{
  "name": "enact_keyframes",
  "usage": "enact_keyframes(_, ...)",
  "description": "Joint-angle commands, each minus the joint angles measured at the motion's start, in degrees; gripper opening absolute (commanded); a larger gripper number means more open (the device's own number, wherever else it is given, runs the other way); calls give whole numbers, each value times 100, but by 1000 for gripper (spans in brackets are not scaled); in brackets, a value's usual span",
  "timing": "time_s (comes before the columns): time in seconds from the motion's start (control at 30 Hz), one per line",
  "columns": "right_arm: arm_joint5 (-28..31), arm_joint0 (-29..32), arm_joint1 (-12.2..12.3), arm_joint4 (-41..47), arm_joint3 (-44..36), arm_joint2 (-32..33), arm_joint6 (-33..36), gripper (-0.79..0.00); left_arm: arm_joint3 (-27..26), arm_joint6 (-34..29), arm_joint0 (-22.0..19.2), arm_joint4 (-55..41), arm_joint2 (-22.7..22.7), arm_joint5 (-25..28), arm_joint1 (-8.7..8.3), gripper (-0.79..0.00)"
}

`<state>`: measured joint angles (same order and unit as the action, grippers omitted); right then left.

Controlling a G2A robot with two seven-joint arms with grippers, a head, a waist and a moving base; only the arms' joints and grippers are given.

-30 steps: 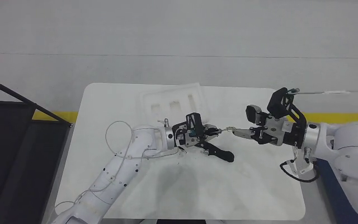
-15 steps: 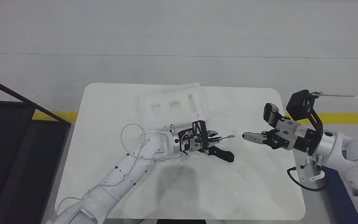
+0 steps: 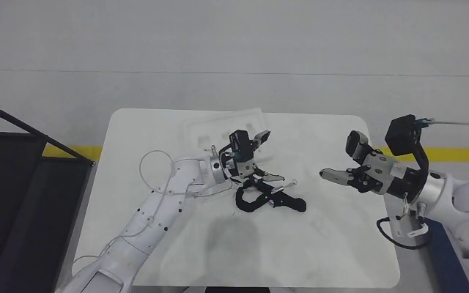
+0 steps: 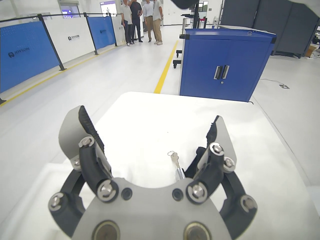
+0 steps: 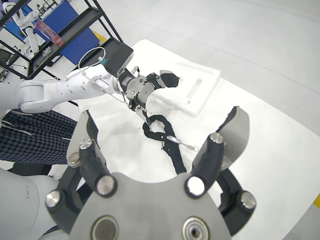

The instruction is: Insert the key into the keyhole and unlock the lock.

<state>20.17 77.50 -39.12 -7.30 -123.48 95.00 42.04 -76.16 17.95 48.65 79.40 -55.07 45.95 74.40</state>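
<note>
Top view: the black chain lock (image 3: 267, 199) lies on the desk (image 3: 330, 242) just robot-side of the foam tray (image 3: 223, 130), with the key (image 3: 287, 184) apparently seated in its silver cylinder. The left claw (image 3: 264, 156) hangs released between tray and lock, and the right claw (image 3: 342, 160), also released, sits well away from the tray. Left wrist view: the key (image 4: 175, 157) lies just beneath the empty claw (image 4: 150, 113). Right wrist view: the lock (image 5: 160, 128) lies beside the tray and apart from that claw. The chain looks floppy and the key small, stiff and slick, so pinch its flat head.

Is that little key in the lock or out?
In: the key juts straight out of the silver end of the black lock lying on the table.
</note>
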Motion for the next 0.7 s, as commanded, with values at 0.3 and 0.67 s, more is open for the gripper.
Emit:
enact_keyframes(0.3, 1029, -245, -63, -615, 304, -173, -602, 0, -1011, -791, -95, -435, -1167, 1205, -420, 0)
enact_keyframes(0.67, 1873, -1225, -105, -1227, 1171, -675, -643, 0, -1143, -2367, -1082, -2393, -582, 1205, -1467, 0)
